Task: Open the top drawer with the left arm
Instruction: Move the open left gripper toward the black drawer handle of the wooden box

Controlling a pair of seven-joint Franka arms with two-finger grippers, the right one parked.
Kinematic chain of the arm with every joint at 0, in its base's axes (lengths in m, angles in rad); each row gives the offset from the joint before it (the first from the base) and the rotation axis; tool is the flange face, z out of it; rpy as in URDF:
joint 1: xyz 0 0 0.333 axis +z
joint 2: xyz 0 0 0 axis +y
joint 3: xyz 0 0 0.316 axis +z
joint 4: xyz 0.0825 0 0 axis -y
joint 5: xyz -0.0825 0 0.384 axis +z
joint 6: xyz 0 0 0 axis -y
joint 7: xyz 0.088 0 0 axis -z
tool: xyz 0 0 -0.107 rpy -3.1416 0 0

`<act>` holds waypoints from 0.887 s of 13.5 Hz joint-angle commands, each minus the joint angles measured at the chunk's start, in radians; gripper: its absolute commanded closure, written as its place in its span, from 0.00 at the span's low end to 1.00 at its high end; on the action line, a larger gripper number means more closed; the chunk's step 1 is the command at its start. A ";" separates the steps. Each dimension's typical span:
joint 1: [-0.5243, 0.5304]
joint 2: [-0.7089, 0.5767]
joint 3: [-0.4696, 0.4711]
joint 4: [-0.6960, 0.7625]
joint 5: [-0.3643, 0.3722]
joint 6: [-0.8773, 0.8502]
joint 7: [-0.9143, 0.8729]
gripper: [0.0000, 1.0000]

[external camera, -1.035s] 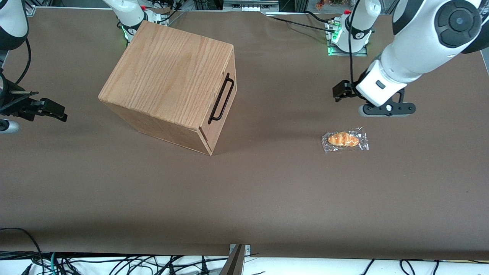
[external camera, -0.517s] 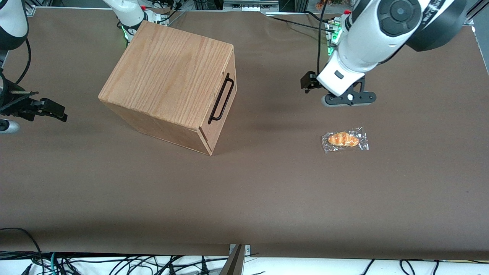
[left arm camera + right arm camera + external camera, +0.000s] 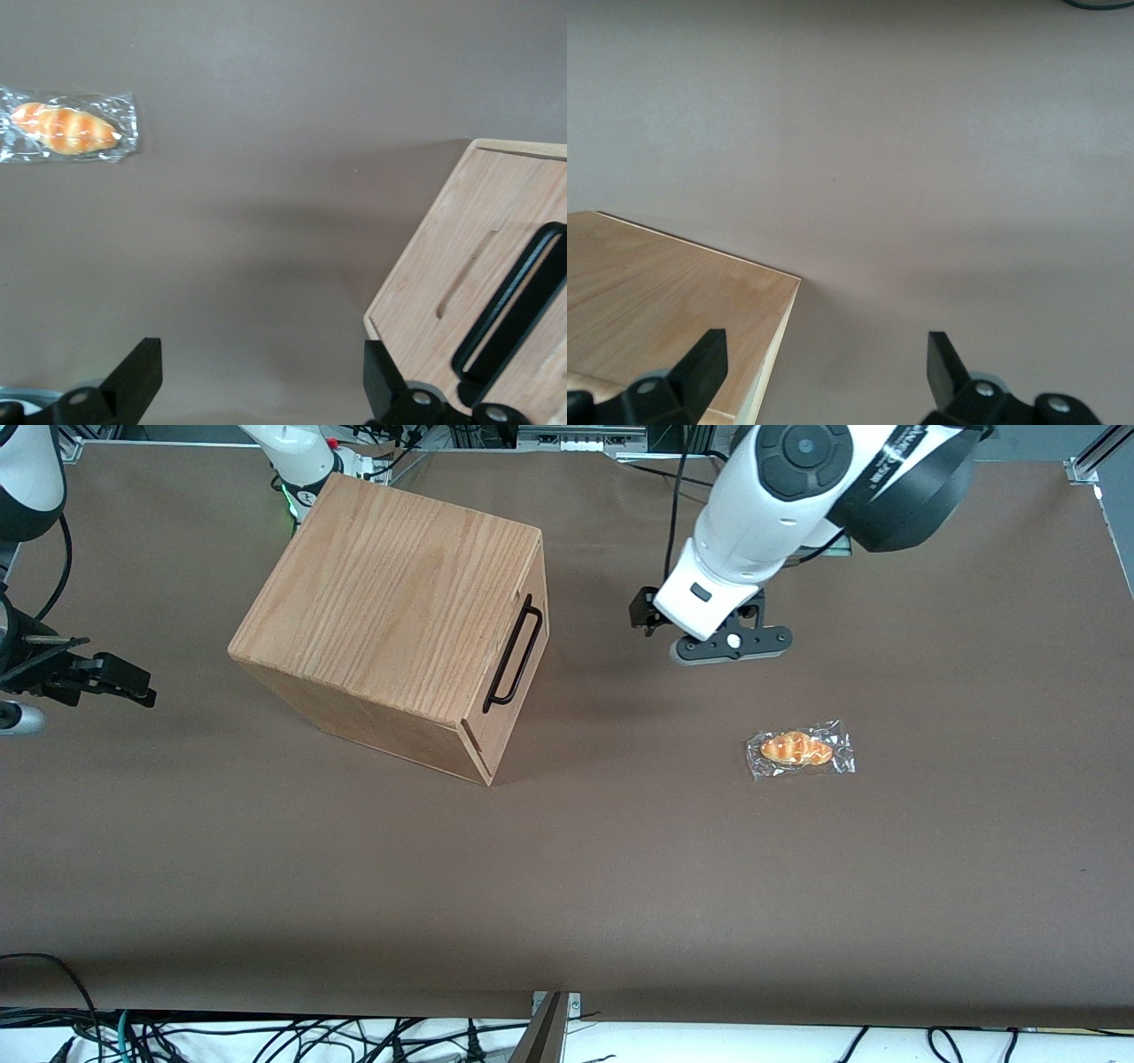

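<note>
The gripper (image 3: 709, 633) sits mostly hidden under the left arm (image 3: 762, 505). The handle (image 3: 514, 314) and drawer (image 3: 478, 274) run off the wrist view's edge.

light: even, overhead | shadows: soft beside cabinet (image 3: 390, 620) | wrist views: slightly blurred

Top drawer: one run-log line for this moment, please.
top drawer: shut | handle: untouched | gripper: open, in front of drawer, apart
</note>
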 commanded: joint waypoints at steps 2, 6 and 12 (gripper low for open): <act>-0.044 0.040 0.008 0.040 -0.018 0.045 -0.034 0.00; -0.102 0.101 0.008 0.042 -0.015 0.163 -0.096 0.00; -0.134 0.144 0.008 0.042 -0.016 0.240 -0.107 0.00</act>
